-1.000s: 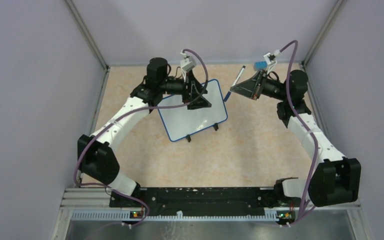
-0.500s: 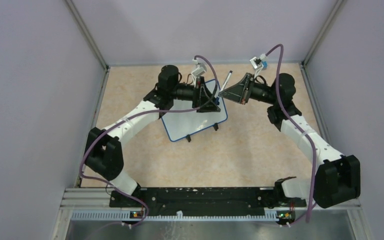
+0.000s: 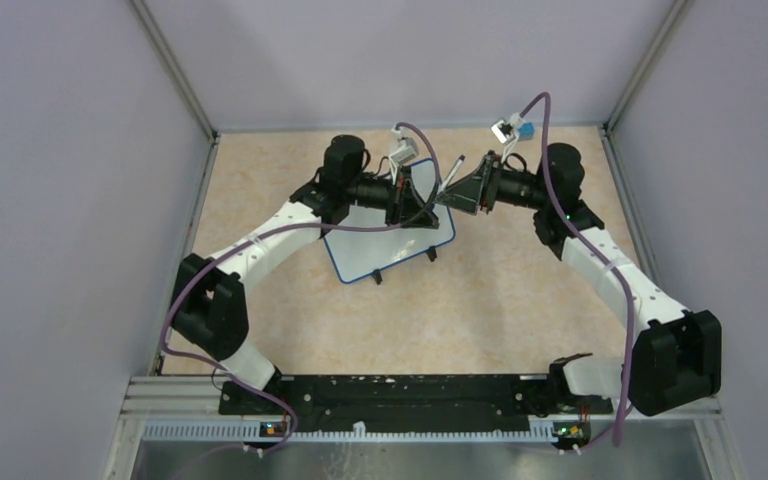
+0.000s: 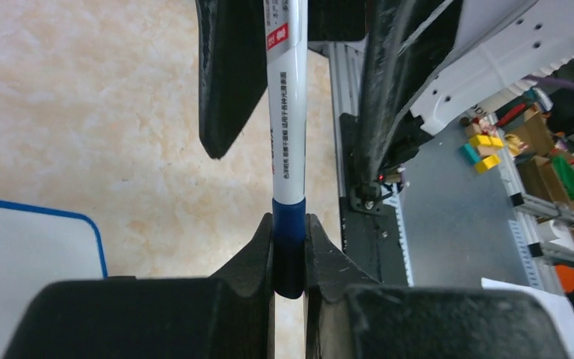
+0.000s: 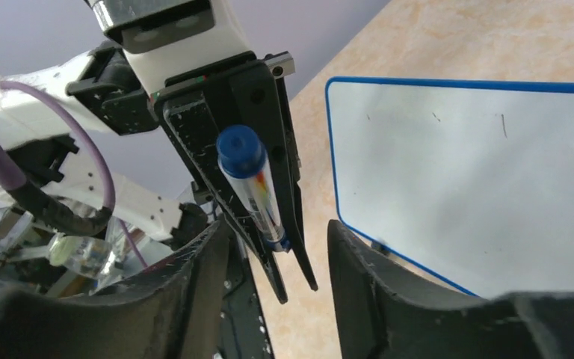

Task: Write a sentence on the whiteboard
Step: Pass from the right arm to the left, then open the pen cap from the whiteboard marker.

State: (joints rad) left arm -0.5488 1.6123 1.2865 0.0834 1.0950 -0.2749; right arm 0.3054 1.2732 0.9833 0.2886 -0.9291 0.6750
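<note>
The whiteboard point(image 3: 385, 250) lies on the beige table with its blue frame and a face that shows only faint specks point(image 5: 478, 179); its corner also shows in the left wrist view point(image 4: 37, 254). The sentence is not in view. Above the board's far right corner both arms meet. A white marker point(image 4: 287, 112) with a blue cap point(image 4: 289, 232) sits in my left gripper point(image 4: 289, 224), which is shut on the cap end. My right gripper point(image 5: 276, 239) is open, its fingers point(image 4: 228, 82) standing on either side of the marker's barrel point(image 5: 258, 194). From above, the marker point(image 3: 453, 172) sticks up between the left gripper point(image 3: 432, 205) and the right gripper point(image 3: 452, 198).
Two small black feet point(image 3: 432, 255) stick out at the board's near edge. Purple walls and metal posts point(image 3: 175, 70) enclose the table on three sides. The black base rail point(image 3: 400, 392) runs along the near edge. Coloured blocks point(image 4: 486, 146) lie beyond the table.
The two arms have come together over the board's far right corner. My left gripper has closed on the marker's cap end. My right gripper, which held the marker, has opened.
</note>
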